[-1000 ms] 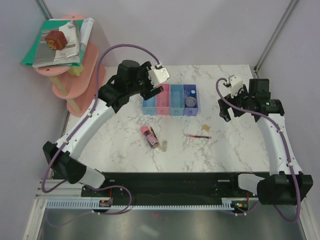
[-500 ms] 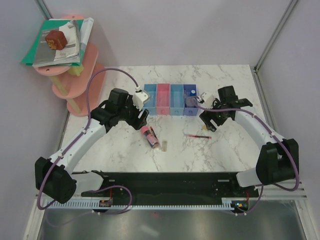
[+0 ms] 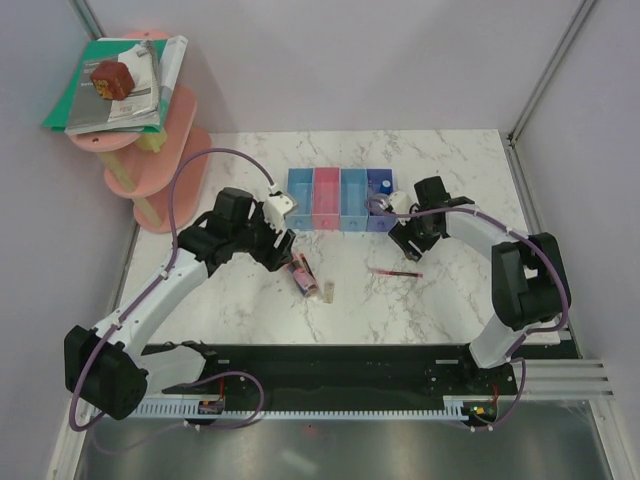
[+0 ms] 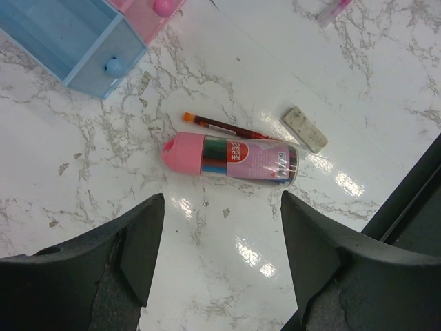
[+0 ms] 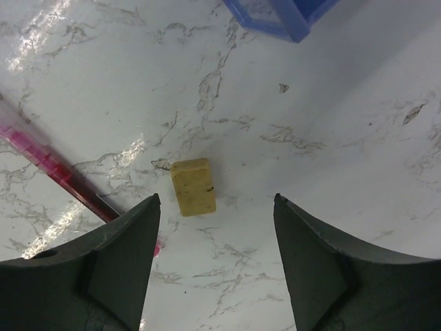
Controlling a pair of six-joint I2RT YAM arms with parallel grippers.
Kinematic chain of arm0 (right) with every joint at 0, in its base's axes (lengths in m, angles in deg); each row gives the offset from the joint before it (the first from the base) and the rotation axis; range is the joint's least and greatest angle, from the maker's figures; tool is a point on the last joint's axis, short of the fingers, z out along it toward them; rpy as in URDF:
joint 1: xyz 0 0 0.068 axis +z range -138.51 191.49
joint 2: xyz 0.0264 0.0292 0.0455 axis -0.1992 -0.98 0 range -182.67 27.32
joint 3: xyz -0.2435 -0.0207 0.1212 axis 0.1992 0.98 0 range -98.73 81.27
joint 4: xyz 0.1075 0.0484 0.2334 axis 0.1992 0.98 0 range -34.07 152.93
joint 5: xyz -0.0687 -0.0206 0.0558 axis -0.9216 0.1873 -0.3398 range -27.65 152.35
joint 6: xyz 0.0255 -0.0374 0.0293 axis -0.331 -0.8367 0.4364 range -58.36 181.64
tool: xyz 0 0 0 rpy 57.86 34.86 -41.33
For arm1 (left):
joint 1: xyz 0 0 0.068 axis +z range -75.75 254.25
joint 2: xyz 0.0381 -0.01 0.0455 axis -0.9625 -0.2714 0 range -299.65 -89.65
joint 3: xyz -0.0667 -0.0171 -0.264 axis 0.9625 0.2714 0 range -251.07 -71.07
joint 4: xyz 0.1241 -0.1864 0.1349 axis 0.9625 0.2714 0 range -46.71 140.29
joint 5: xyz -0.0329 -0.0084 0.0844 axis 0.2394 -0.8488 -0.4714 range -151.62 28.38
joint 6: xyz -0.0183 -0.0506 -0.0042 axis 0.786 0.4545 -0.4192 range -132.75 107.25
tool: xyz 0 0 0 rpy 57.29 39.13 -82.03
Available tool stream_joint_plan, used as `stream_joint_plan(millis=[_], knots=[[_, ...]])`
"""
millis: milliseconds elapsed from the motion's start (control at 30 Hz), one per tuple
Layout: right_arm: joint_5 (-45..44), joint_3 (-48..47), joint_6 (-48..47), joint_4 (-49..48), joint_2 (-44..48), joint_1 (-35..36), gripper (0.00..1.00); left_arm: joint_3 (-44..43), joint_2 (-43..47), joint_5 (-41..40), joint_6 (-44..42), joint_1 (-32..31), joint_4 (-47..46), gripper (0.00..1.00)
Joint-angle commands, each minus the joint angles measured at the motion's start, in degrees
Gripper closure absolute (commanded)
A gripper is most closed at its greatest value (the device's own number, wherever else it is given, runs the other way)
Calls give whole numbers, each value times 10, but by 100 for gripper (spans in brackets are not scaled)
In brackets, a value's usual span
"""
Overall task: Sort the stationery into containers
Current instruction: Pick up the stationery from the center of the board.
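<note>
The containers (image 3: 327, 190), a row of four joined trays, stand at the back middle of the table. A grey item (image 3: 380, 202) lies in the darker blue tray. A pink-capped tube (image 4: 231, 156) lies on the marble just ahead of my open left gripper (image 4: 220, 207), beside a thin orange-tipped pen (image 4: 220, 127) and a pale block (image 4: 304, 129). In the top view the left gripper (image 3: 283, 250) sits left of the tube (image 3: 299, 272). My right gripper (image 5: 215, 200) is open low over a tan block (image 5: 193, 187), with a red pen (image 5: 55, 165) to its left. Neither gripper holds anything.
A tiered pink round shelf (image 3: 160, 150) carrying stacked books (image 3: 115, 85) stands at the back left. The black base rail (image 3: 330, 360) runs along the near edge. The right gripper (image 3: 405, 243) sits just in front of the darker blue tray, with the red pen (image 3: 396, 272) nearer.
The left arm swung down from above the trays to well above the table beside the tube. The right arm came in from the right side and lowered over the tan block.
</note>
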Motion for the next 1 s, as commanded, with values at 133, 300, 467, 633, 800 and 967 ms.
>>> stream_joint_plan(millis=[133, 300, 467, 633, 800, 967], knots=[[-10, 20, -6, -46, -3, 9, 32, -10, 20, 11, -19, 0, -18, 25], [-8, 33, 1, -61, -14, 12, 40, -16, 16, 10, -23, 0, -19, 25], [-9, 48, 7, -70, -22, 16, 48, -24, 16, 8, -28, 0, -19, 25], [-12, 56, 14, -81, -23, 17, 77, -23, 16, 6, -31, 0, -19, 25], [-19, 43, 30, -55, 18, 20, 94, -11, 13, 9, -18, -4, -18, 30], [-4, -29, 54, -4, 93, 21, 97, -6, -6, 14, 16, -33, -25, 37]])
